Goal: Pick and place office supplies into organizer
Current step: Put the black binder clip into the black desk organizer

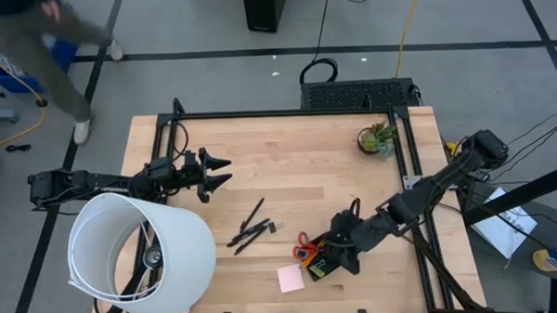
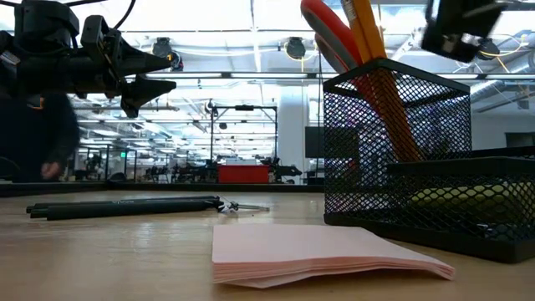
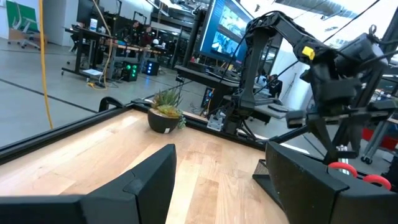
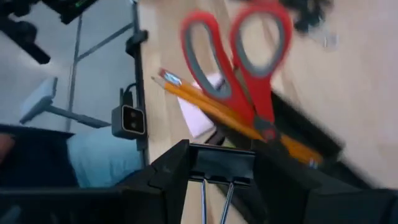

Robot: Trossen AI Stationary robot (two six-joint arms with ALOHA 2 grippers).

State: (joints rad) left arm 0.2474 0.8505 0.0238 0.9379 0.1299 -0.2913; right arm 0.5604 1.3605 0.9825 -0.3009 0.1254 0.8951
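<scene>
The right gripper (image 4: 214, 171) grips a black binder clip (image 4: 221, 163) over the mesh organizer (image 2: 435, 159) holding scissors (image 4: 249, 68) and pencil (image 4: 211, 106). On the pale wooden table (image 1: 297, 165) lie black pens (image 1: 251, 227) and a pink pad (image 1: 290, 279) — workshop room behind. The left gripper (image 1: 216, 174) waits partly open.

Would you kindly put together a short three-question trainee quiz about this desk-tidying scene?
1. True or false: the red-handled scissors already stand in the organizer.
2. What does the right gripper hold? A) binder clip B) sticky-note pad C) pen
3. Fill in: the black pens lie on the ____.

Key: 1 true, beside the orange pencil. 2 A, a black binder clip above the organizer. 3 table, while the left gripper hangs open above it; the pink sticky-note pad lies there too.
</scene>
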